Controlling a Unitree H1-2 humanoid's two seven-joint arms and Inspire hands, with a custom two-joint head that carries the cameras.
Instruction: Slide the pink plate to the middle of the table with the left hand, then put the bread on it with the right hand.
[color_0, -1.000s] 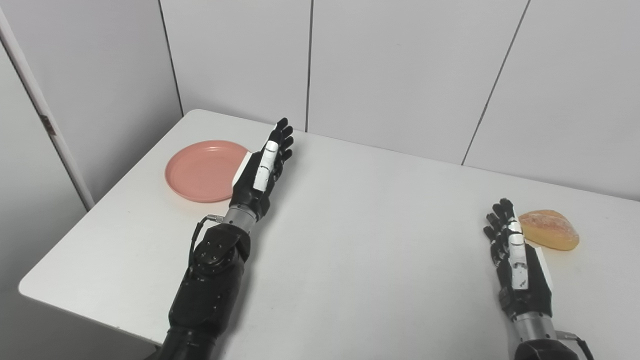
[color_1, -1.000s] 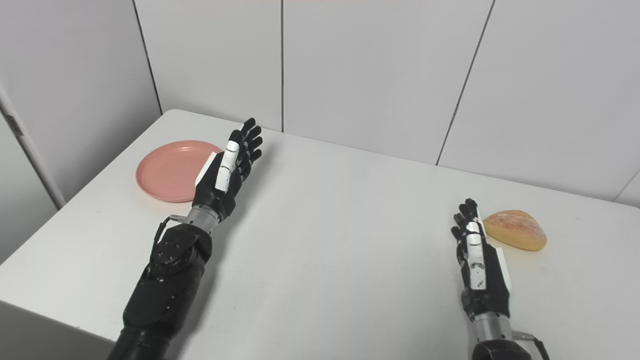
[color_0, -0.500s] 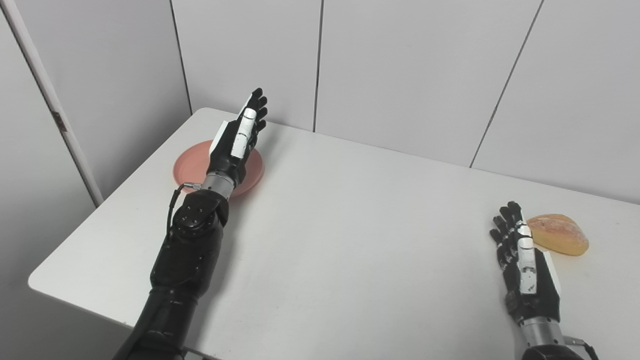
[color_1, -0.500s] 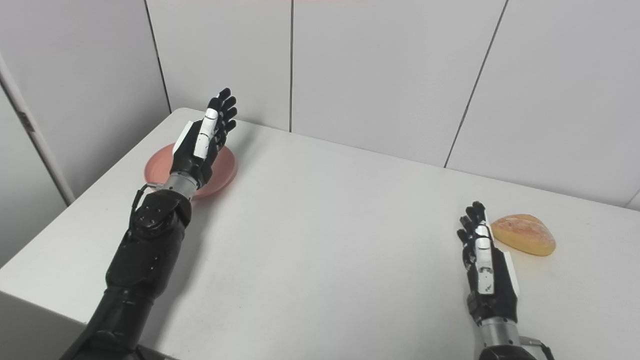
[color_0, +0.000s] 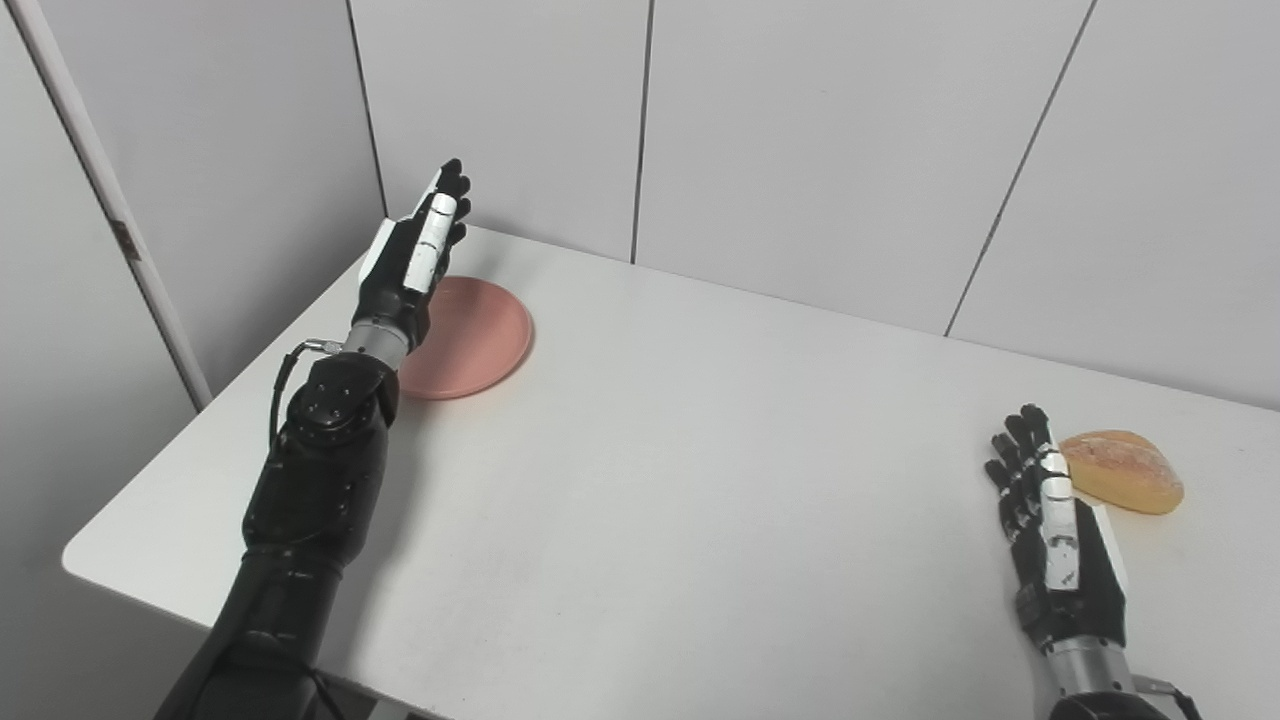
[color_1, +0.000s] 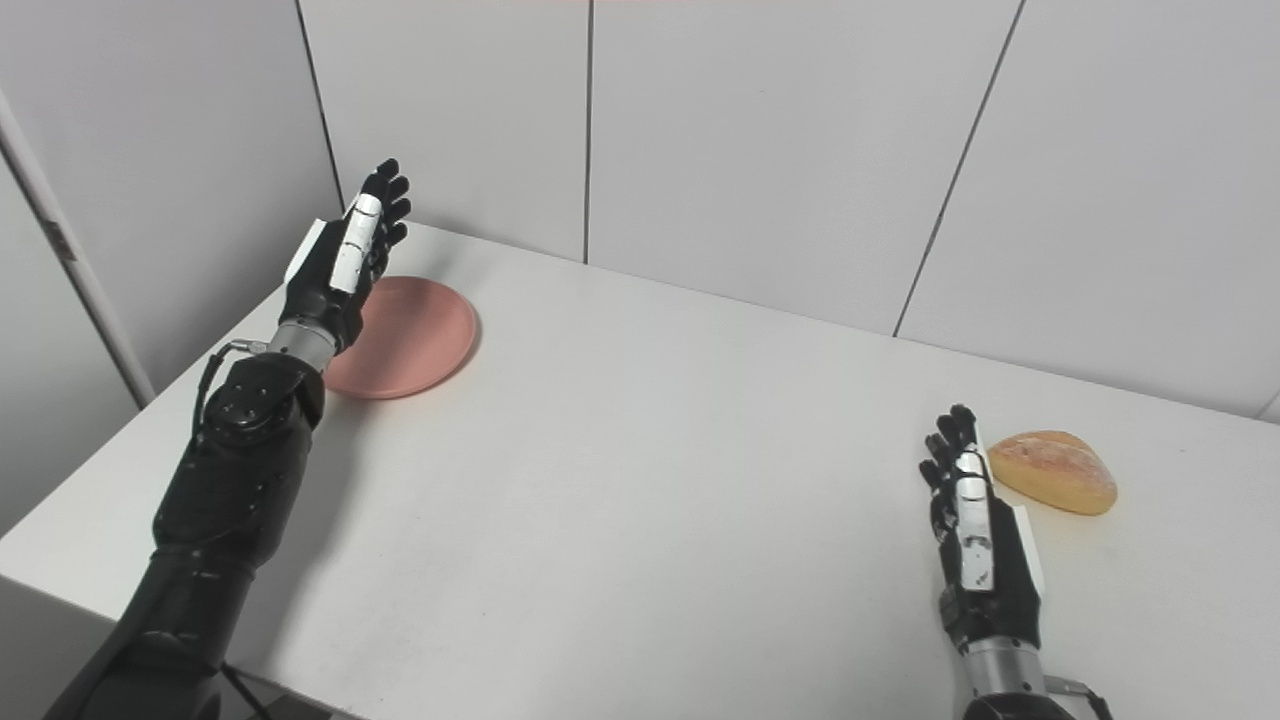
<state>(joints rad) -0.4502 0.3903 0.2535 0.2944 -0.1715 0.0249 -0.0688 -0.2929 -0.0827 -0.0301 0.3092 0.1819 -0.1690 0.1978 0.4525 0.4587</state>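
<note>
Left robot hand (color_0: 412, 262) crossed to pink plate's (color_0: 470, 338) left side.

Left hand (color_0: 410, 262) is stretched way out to the far left, held edge-on with fingers straight, loosely together and pointing away, holding nothing. The black forearm runs up from the near left corner. Right hand (color_0: 1050, 545) sits low at the near right, also edge-on, fingers extended forward, empty, its wrist just inside the bottom edge.

White table (color_0: 700, 480) set in a corner of pale panelled walls (color_0: 830, 150)
</note>
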